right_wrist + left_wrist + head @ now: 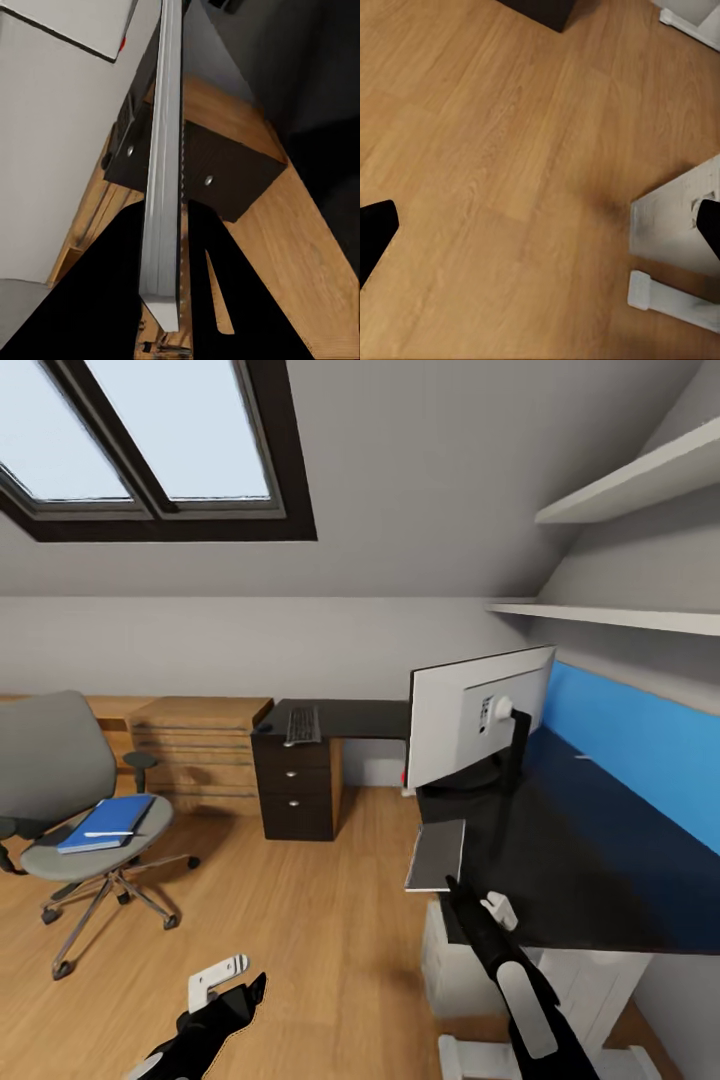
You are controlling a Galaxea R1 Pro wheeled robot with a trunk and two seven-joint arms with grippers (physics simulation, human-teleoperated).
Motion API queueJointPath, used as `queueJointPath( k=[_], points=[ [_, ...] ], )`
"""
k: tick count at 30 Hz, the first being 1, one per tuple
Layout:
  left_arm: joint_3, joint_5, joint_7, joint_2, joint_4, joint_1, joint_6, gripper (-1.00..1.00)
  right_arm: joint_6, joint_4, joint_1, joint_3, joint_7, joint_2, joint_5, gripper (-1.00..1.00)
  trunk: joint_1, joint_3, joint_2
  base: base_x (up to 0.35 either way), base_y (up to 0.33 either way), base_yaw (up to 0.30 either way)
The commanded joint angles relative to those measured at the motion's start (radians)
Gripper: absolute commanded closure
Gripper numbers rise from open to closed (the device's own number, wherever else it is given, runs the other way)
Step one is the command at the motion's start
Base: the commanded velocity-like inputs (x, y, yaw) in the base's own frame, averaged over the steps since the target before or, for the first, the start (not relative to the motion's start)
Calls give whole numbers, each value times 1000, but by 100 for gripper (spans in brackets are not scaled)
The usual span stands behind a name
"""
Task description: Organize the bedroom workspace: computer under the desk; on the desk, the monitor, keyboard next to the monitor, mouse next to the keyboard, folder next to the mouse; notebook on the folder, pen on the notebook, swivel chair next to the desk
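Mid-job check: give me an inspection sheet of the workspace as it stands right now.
Surface: desk, glossy black top, blue back panel.
Job's things: monitor on desk, back to camera; keyboard and what looks like the mouse on the far wing; folder with pen on swivel chair; computer under desk.
Clutter: nothing seen.
Hands: right hand shut on notebook at the desk's front edge; left hand open, low over floor.
Cables: nothing seen.
Surroundings: wooden drawer chest, skylight, wall shelves.

The tool clamps the notebook edge-on above wooden floor.
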Motion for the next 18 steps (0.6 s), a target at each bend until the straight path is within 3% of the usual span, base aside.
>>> queueJointPath(
  k=[1, 2, 3, 6, 14, 18],
  points=[
    [-2, 9, 8, 1, -2, 0, 1, -100, 11, -1, -1, -2, 7, 2, -12, 100, 0, -1, -1, 140, 314, 0],
    [-2, 9, 8, 1, -2, 0, 1, -100, 11, -1, -1, 1, 7, 2, -12, 100, 0, -1, -1, 136, 315, 0],
    [-2, 9, 8, 1, -2, 0, 1, -100, 11, 23, -1, 48, 7, 2, -11, 100, 0, -1, -1, 18, 331, 0],
    [-2, 9, 8, 1, -2, 0, 1, -100, 10, 33, -1, 74, 7, 2, -12, 100, 0, -1, -1, 10, 333, 0],
    [-2, 8, 8, 1, -2, 0, 1, -100, 9, 39, -1, 87, 6, 0, -12, 100, 0, -1, -1, 35, 336, 0],
    [-2, 9, 8, 1, -2, 0, 1, -100, -10, 46, -1, 88, 7, 0, -12, 100, 0, -1, -1, 187, 278, 0]
  ],
)
